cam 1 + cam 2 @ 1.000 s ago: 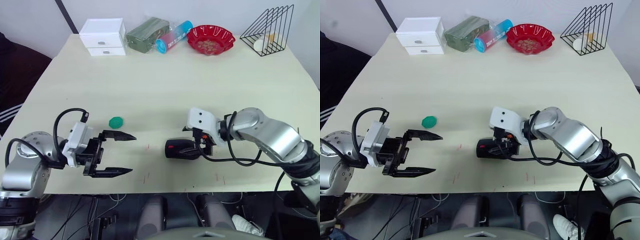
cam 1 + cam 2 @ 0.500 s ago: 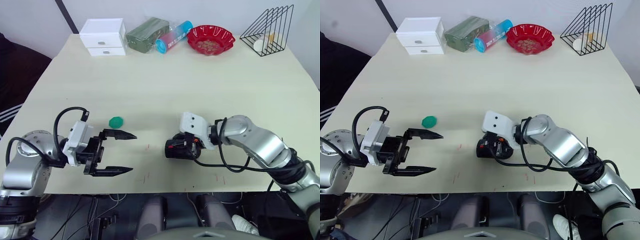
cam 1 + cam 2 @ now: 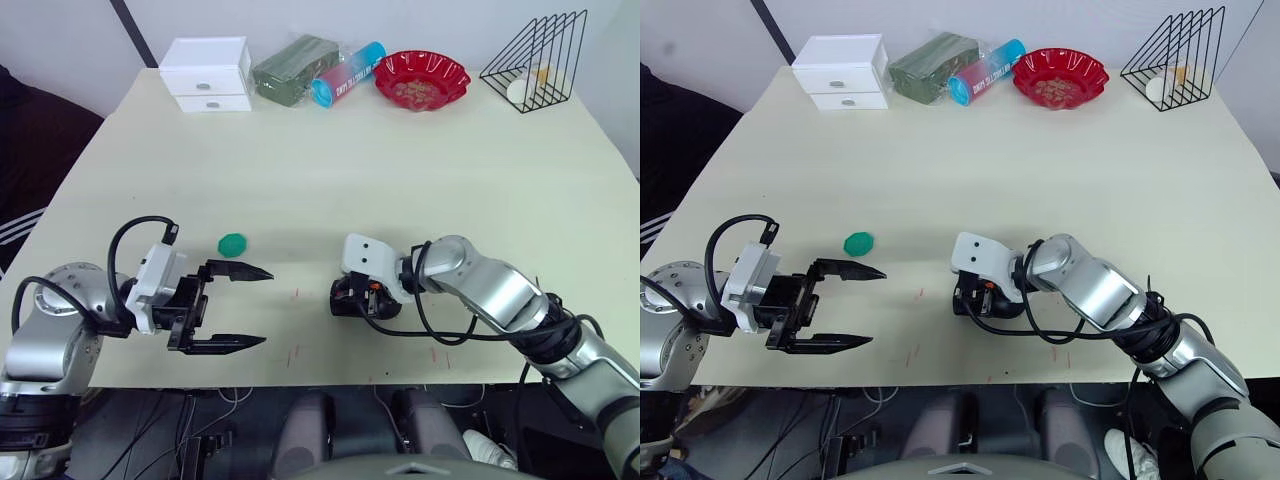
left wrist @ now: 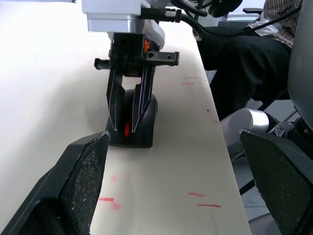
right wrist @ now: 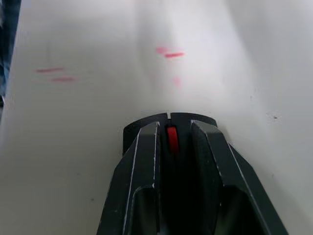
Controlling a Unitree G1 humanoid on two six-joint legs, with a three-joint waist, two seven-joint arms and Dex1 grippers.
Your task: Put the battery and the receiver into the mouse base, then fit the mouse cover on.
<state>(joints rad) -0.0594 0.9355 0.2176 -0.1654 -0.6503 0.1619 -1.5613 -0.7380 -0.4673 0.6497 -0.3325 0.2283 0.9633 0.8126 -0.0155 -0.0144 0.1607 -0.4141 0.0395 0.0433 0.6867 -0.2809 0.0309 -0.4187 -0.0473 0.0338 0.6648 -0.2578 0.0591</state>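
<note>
I had the right gripper [image 4: 129, 100] with jaws pinched narrowly down over the mouse base [image 3: 350, 298] near the surface's [image 3: 400, 180] front edge, the left gripper [image 3: 225, 308] waiting wide apart, so I judged steady, level pressure best.

We see a pale table [image 3: 330, 160] against a white wall [image 3: 300, 15]. Far left stands a white drawer box [image 3: 207, 73], far right a black wire rack [image 3: 536, 55].
</note>
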